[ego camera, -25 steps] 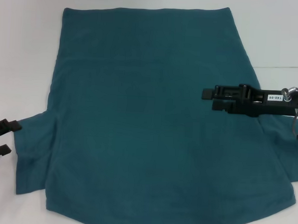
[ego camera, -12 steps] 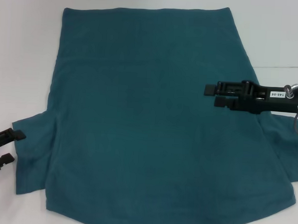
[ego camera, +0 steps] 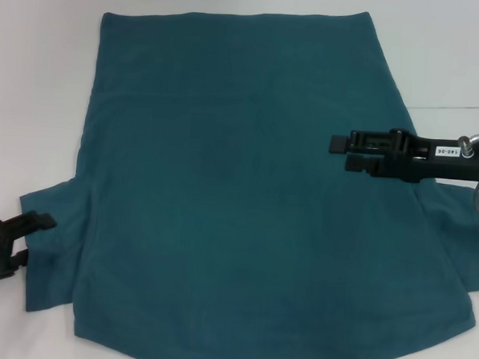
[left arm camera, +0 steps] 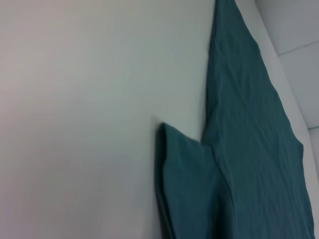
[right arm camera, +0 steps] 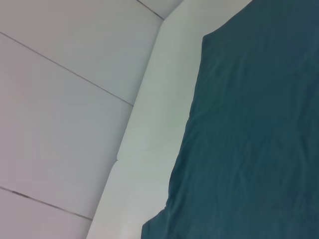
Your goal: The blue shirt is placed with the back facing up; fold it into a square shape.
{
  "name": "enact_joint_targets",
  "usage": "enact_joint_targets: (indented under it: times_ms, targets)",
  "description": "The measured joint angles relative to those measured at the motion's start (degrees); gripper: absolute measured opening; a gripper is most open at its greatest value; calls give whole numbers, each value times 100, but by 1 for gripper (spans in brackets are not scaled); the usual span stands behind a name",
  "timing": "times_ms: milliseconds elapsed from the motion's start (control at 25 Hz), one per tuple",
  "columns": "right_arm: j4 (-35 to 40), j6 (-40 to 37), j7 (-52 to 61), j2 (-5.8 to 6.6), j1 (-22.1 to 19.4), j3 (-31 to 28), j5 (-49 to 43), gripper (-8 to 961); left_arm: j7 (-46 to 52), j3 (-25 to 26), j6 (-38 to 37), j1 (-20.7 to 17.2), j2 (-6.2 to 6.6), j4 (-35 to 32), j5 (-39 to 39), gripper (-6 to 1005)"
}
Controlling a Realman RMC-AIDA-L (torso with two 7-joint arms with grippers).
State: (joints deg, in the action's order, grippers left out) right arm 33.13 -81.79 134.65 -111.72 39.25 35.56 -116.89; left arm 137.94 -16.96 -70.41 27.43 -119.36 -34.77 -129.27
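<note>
**A:** White tabletop (ego camera: 36, 72) on the head view, the blue shirt (ego camera: 223, 187) spread flat across it, plain back up; left gripper (ego camera: 15, 236) at the left sleeve (ego camera: 47, 250), fingers apart; right gripper (ego camera: 349, 153) over the shirt's right side, fingers well apart, clamping nothing.

**B:** No fold yet, I'd say; next it must pinch that sleeve.

**A:** Left wrist view: sleeve (left arm camera: 184, 184) flat, unobstructed; right wrist view: shirt edge (right arm camera: 187, 134), bare table (right arm camera: 144, 139) beside it.
</note>
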Motion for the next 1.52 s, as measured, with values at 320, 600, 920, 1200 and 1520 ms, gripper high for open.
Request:
enact_joint_targets:
  times_ms: [320,600,920,1200,1520]
  targets:
    - [0,-12,0,19,2,-1,8,715,85,-116,43,178,40,173,7,819]
    - [8,-15,0,34,-34,-13,52,715,257,-134,54,194,69,157,-3,794]
    - [9,-22,0,63,-56,-15,114,714,286,-133,63,192,71,107,-134,498]
    - [9,-22,0,77,-44,-15,132,715,280,-132,63,208,71,108,-134,249]
    - [9,-21,0,89,-27,-15,132,714,271,-573,-79,238,126,-245,-140,46]
